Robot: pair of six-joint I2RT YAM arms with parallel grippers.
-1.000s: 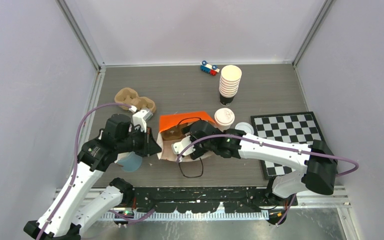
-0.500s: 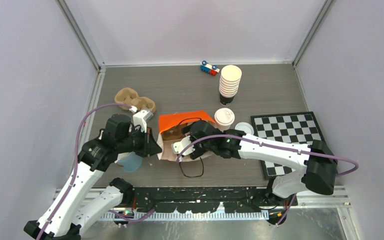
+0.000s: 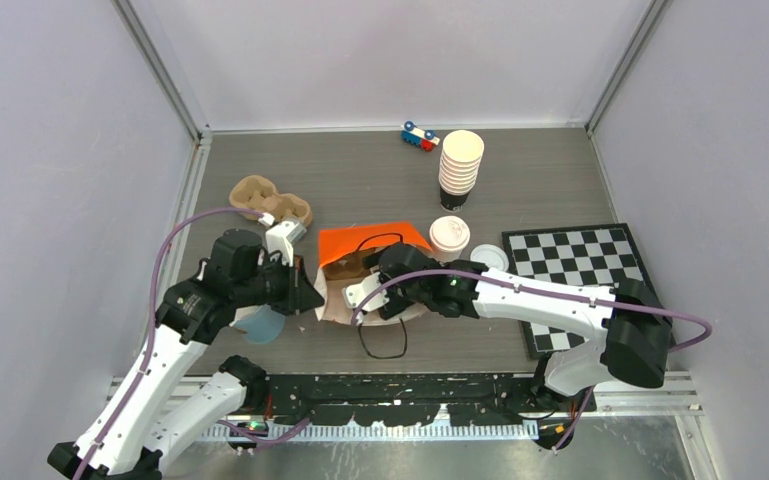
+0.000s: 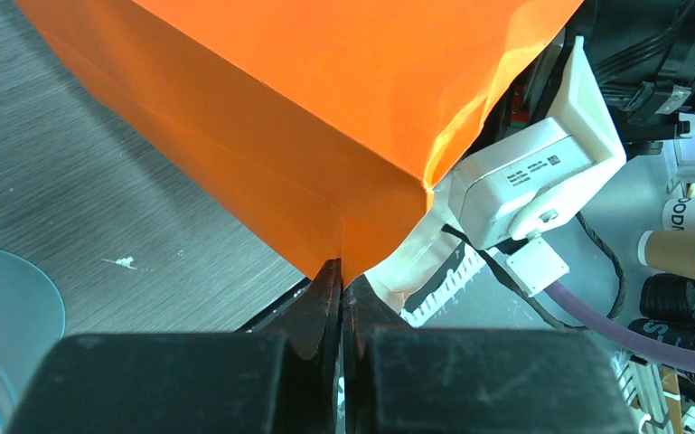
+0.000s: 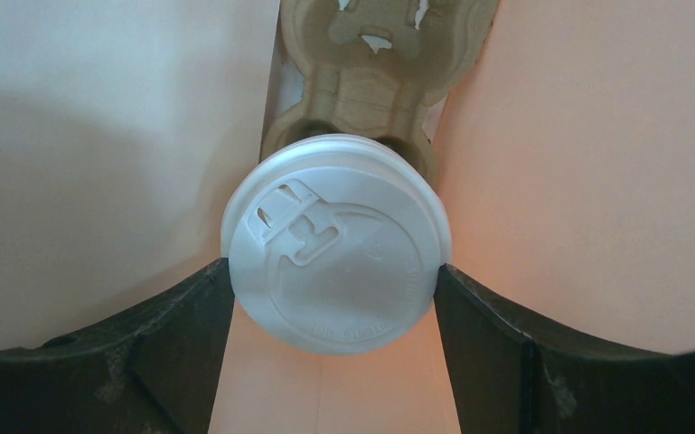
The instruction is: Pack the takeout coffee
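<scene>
**Cup, handling.** The coffee cup (image 5: 336, 244) is thin paper with a press-fit plastic lid. It is judged light if empty and top-heavy if filled. The wall will dent under a hard squeeze, and the lid can pop off if it is loaded from the side. Take hold on the cup wall just under the lid rim, on opposite sides, with moderate force. Do not lift it by the lid.

**Cup, position.** In the right wrist view the lid fills the centre of the frame. The cup stands upright inside the orange bag (image 3: 360, 240), over the nearest pocket of a cardboard carrier (image 5: 375, 63) that runs toward the top of the frame. Whether the base is fully seated in the pocket is hidden by the lid.

**Right gripper** (image 5: 334, 276). The jaws stand wide, one on each side of the cup. The fingers (image 5: 172, 334) meet the lid rim at lower left and lower right, so the cup reads as clamped between them, centred.

**Left gripper** (image 4: 342, 280). The jaws are together, pinching the bag's lower corner fold at the bottom centre of the left wrist view.

**Second cup** (image 3: 449, 235). This lidded cup stands on the table just right of the bag, centre of the top view, clear of both grippers.
</scene>
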